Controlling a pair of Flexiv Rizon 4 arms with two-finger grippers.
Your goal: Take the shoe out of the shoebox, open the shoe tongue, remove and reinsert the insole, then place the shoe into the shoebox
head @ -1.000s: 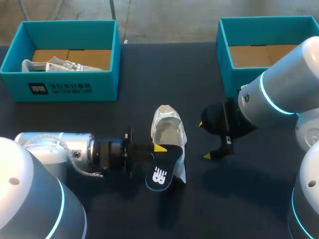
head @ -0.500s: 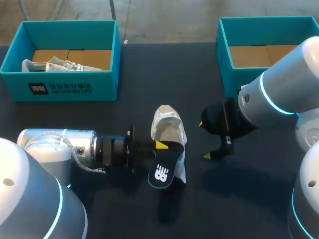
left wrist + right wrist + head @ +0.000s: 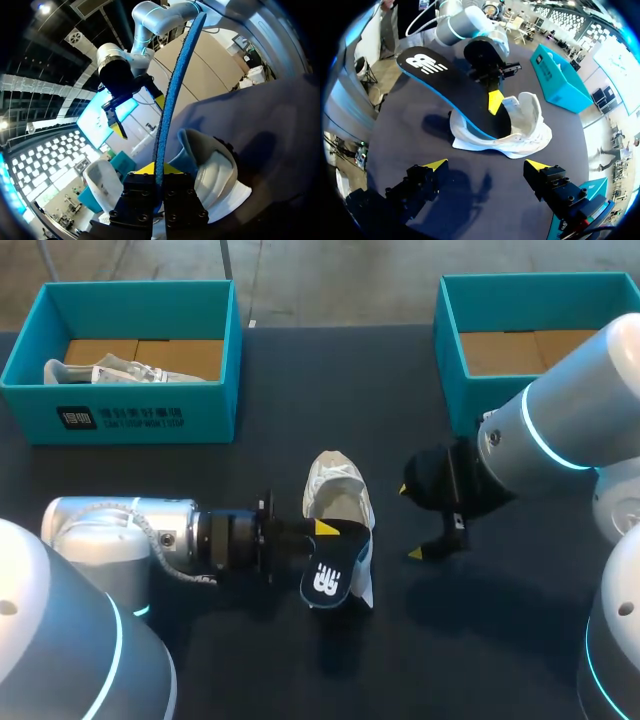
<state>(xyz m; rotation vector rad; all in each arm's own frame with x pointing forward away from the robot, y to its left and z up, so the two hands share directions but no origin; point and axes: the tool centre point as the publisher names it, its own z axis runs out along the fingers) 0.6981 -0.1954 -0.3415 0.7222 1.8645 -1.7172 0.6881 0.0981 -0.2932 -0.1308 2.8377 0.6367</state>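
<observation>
Left arm came in low from the near left, lying almost flat over the table [image 3: 480,640]. Left gripper [image 3: 322,532] was clamped on the insole [image 3: 328,575], one yellow tip showing on the top face. In the left wrist view the insole [image 3: 172,100] ran edge-on straight out from between the left gripper's [image 3: 157,170] fingers, pinched from both sides.

Insole was black with a blue edge and white print at the heel end. Heel end was nearest, lifted off the table and tilted. In the right wrist view the insole [image 3: 435,80] sloped down, with its front end inside the shoe's [image 3: 520,135] opening. The left gripper [image 3: 494,100] held it around mid-length.

The shoe [image 3: 338,495], white, sat on the table just beyond the insole, mid-table, outside both boxes, toe pointing away. Opening was spread wide.

Right gripper [image 3: 410,522] hung just right of the shoe, apart from it, fingers spread and holding nothing. Its own view confirmed this: right gripper [image 3: 485,165] tips were wide apart, with bare table between them and the shoe ahead.

At the far edge, the left shoebox [image 3: 150,420], teal, held a second shoe [image 3: 110,370] against its near wall. The right shoebox [image 3: 450,330], teal, showed only its cardboard floor.
</observation>
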